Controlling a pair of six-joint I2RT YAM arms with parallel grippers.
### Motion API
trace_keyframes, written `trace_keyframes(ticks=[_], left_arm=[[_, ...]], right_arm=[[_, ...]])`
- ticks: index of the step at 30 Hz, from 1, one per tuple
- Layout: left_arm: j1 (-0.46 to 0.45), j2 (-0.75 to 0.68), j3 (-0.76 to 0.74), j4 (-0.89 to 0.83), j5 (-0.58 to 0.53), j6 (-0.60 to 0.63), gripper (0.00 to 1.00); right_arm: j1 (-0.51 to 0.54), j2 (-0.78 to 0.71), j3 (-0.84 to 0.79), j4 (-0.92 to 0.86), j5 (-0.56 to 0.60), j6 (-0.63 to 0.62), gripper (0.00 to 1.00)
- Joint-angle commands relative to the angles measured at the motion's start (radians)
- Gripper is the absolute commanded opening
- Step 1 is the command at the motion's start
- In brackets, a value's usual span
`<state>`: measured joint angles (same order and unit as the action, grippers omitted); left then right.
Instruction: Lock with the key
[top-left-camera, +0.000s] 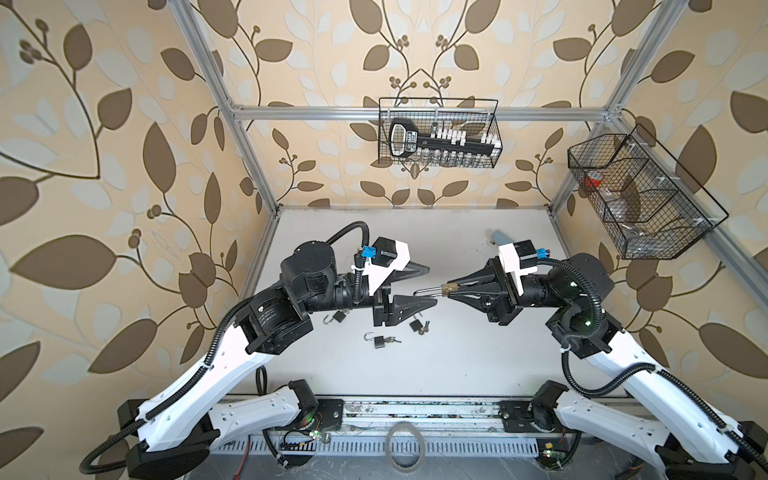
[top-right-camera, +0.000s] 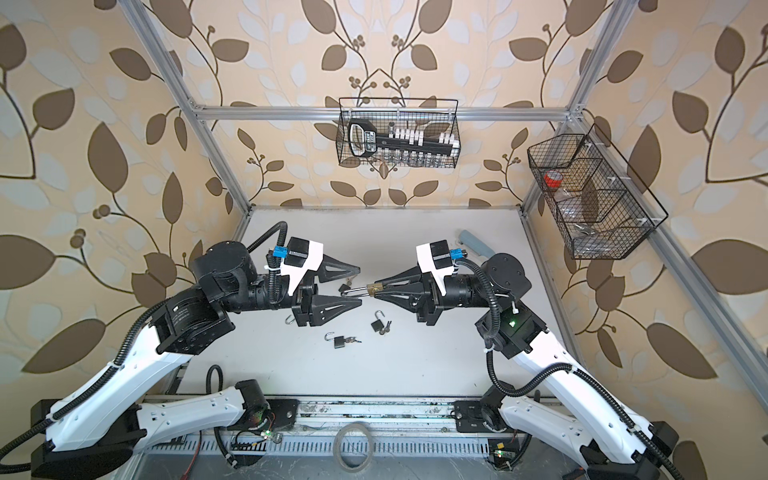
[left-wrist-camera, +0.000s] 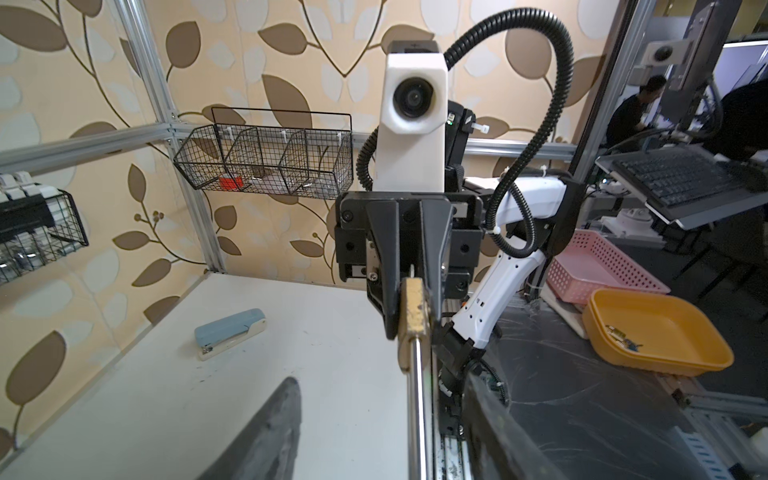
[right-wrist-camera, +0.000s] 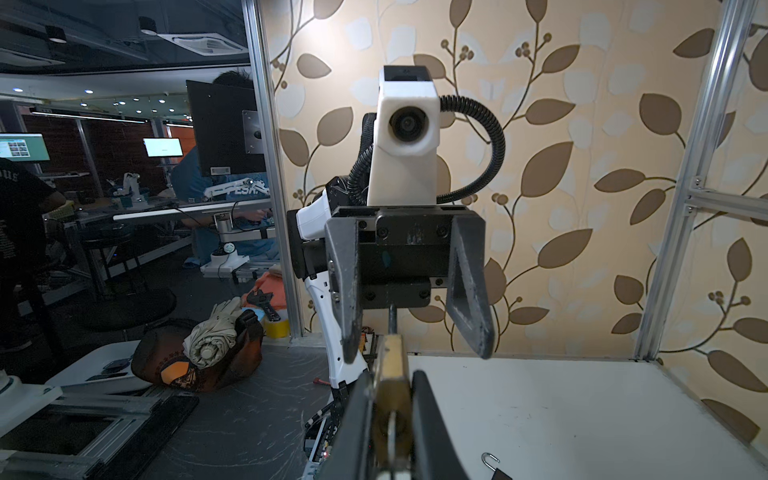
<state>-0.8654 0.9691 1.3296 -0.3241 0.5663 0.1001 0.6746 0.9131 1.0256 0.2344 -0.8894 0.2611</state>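
Observation:
A brass padlock (top-left-camera: 448, 287) (top-right-camera: 376, 287) with a long steel shackle (top-left-camera: 426, 292) hangs in the air mid-table, and my right gripper (top-left-camera: 450, 288) (right-wrist-camera: 392, 376) is shut on its body. The shackle points at my left gripper (top-left-camera: 432, 286) (left-wrist-camera: 381, 377). That gripper is open, one finger on each side of the shackle's end. In the left wrist view the shackle (left-wrist-camera: 415, 395) runs close beside one finger, with a wide gap to the other. A thin metal piece that looks like the key (right-wrist-camera: 391, 432) sits in the body's rear end. Whether the shackle is latched does not show.
Several small black padlocks with keys lie on the white table below the left gripper (top-left-camera: 380, 340) (top-left-camera: 417, 326) (top-left-camera: 338, 318). A blue-grey stapler (top-left-camera: 505, 237) (left-wrist-camera: 230, 332) lies at the back right. Wire baskets hang on the back wall (top-left-camera: 436, 133) and the right wall (top-left-camera: 640, 195).

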Motion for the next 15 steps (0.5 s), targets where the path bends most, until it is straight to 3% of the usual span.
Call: trace_keyframes(ticks=[1,7,15], left_arm=[[-0.009,-0.001,0.013,0.052,-0.006,0.003,0.43],[-0.009,-0.007,0.003,0.039,-0.018,0.009,0.0],[-0.009,-0.056,-0.003,-0.004,-0.05,0.039,0.0]], right_arm=[[0.014,-0.002,0.011,0.023,0.007,-0.007,0.0],[0.016,-0.022,-0.001,0.021,0.033,-0.015,0.0],[0.01,-0.075,-0.012,0.011,0.081,-0.023,0.0]])
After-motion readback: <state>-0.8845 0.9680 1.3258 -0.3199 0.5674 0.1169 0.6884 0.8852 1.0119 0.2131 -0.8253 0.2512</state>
